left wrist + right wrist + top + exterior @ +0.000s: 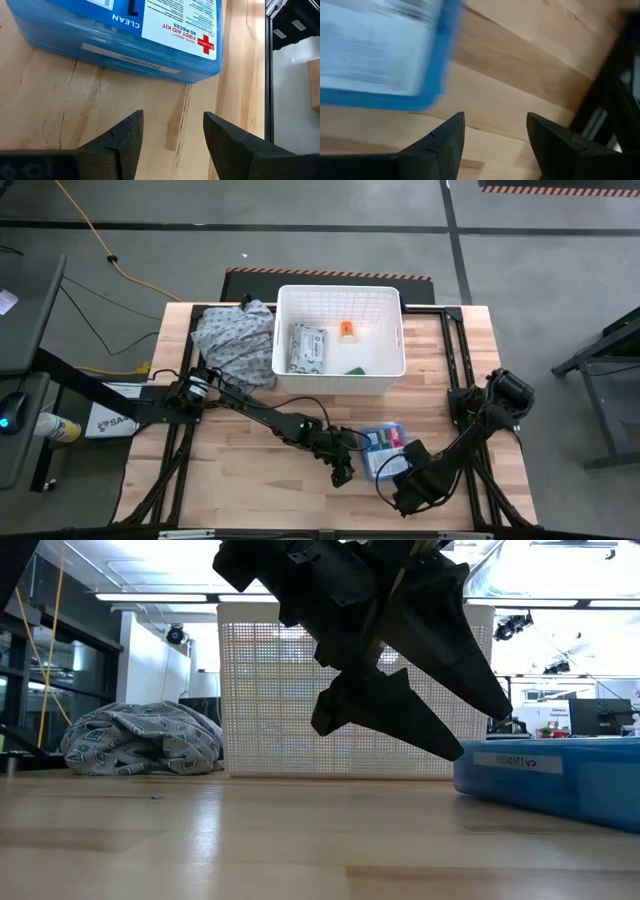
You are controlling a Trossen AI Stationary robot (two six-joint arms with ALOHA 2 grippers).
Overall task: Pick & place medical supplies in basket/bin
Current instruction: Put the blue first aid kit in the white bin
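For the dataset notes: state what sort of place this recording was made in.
Probably a robotics lab or workshop, not a clinic. A wooden table stands on a bare concrete floor with an orange cable trailing across it, and the low view shows ceiling strip lights and monitors behind.

Grey patterned cloth heap [235,340] on wooden table [250,470], beside yellow floor cable [95,235].

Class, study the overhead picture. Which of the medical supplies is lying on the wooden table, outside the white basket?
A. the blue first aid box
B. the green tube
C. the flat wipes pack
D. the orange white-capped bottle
A. The blue first aid box lies on the bare wood between the two grippers, while the wipes pack, the orange bottle and the green tube lie inside the white basket.
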